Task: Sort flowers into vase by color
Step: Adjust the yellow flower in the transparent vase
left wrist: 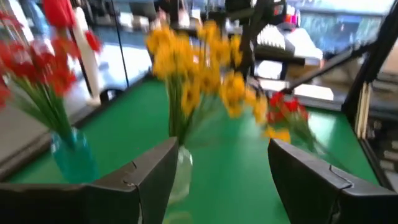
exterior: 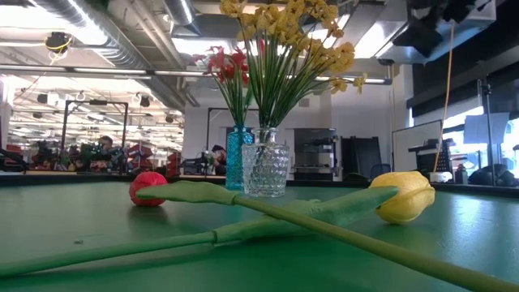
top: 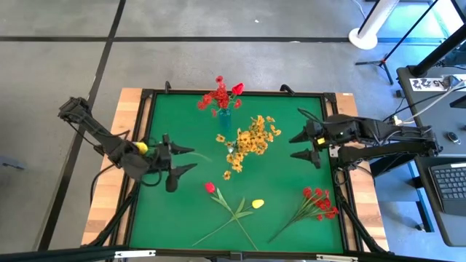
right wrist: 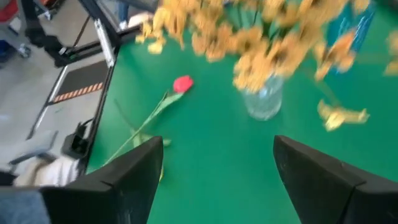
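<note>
Upper centre of the high view: a blue vase [top: 224,116] is holding red flowers [top: 218,94], and just below and right of it a clear glass vase [top: 234,155] is carrying the yellow-orange sprigs [top: 251,138]; both colours are standing apart, each in its own vessel, which fits sorting by colour.

Lower centre of the green surface [top: 284,189]: a red bud [top: 210,187] and a yellow bud [top: 257,204] are lying flat, their green stems crossing; lower right, a red cluster sprig [top: 318,201] is lying alone; these three look to be the ones still waiting for a vase.

Left middle of the frame: the left end effector [top: 183,160] is hovering over the surface with fingers spread and nothing between them, facing the vases; right middle: the right end effector [top: 300,145] is likewise released and empty, facing inward toward the yellow bunch.

Judgement: both are sitting clear of the stems, presumably between picks; the lying buds are nearest the left arm, the red cluster nearest the right.
</note>
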Robot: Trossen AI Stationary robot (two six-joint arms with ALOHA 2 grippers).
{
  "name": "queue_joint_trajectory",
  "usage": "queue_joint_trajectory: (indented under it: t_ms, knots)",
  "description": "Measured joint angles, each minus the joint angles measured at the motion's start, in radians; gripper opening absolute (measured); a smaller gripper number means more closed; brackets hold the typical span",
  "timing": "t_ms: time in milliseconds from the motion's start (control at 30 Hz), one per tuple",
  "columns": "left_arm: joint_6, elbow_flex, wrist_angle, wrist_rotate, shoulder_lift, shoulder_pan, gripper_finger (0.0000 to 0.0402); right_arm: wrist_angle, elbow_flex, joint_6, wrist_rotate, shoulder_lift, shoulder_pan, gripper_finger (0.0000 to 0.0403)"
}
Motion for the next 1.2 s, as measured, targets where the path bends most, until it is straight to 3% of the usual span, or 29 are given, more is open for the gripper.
queue_joint_trajectory:
  t_ms: [333,667,967,1200]
  knots:
    - [-0.240,0.000,-0.201,0.103,0.000,-0.012,0.0245,-0.049,0.000,0.057,-0.130,0.102,0.001,0.0303]
    - [-0.153,0.000,-0.148,0.035,0.000,-0.026,0.0245,-0.070,0.000,0.031,-0.147,0.224,0.058,0.0303]
    - [-0.113,0.000,-0.099,0.033,0.000,-0.026,0.0245,-0.064,0.000,0.034,-0.099,0.223,0.114,0.0303]
    - [-0.073,0.047,-0.045,0.038,0.001,-0.026,0.0245,0.155,0.000,0.057,-0.121,0.225,0.159,0.0303]
